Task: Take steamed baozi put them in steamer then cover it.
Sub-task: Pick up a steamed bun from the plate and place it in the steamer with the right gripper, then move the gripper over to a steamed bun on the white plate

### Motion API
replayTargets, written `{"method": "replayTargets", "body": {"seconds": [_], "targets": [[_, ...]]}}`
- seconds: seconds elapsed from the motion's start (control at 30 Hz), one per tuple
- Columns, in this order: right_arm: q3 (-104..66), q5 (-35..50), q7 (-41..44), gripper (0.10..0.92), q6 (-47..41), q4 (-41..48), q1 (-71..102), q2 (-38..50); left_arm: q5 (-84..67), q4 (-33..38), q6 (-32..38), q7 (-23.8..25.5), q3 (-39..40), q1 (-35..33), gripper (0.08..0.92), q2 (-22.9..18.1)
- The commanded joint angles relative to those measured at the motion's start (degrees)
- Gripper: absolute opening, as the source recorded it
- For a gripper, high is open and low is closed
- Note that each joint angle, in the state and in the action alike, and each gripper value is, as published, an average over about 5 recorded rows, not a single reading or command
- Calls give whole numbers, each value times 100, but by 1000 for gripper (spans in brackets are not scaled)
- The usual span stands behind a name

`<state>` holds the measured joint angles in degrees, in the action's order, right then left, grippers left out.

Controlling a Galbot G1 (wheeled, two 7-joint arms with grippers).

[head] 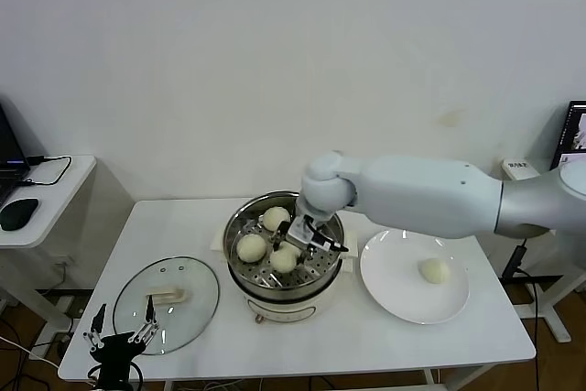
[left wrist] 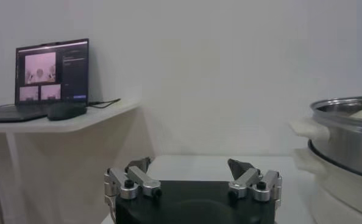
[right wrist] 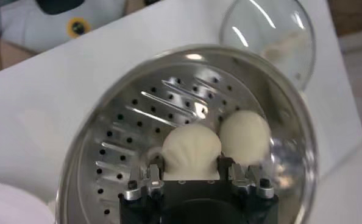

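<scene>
White table (head: 366, 336), carrying three things in a row: at near left, the cover (head: 166, 305) lying flat; at centre, the steamer (head: 285, 295) on its cream base; at right, just beside it, a white plate (head: 394, 290).

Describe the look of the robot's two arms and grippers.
The right arm has a smooth, rounded white shell with a ball-like wrist joint. Both the right gripper and the left gripper have a black body, silver metal finger links with dark screws, and dark fingertips.
</scene>
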<state>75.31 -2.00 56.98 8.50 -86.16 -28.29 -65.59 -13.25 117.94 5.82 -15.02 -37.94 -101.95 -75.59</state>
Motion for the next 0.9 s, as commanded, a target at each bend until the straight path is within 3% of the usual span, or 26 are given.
{"method": "replayTargets", "body": {"seconds": [0.03,0.23,0.5,0.9], "targets": [[115,-270,20,547,468,-23,65,-89,1,-21,1,1,6,11,823,-8],[73,-93,15,596,488,-83,-23,23,4,-36,-5,3,33,43,823,-10],[-303,305,127,797,283,-124,-365,474,-1,-48,-10,6,28,68,823,48],[-1304,864,684,823,-1841,-264,-227,2308,-38,-53,-33,12,68,155,823,200]]}}
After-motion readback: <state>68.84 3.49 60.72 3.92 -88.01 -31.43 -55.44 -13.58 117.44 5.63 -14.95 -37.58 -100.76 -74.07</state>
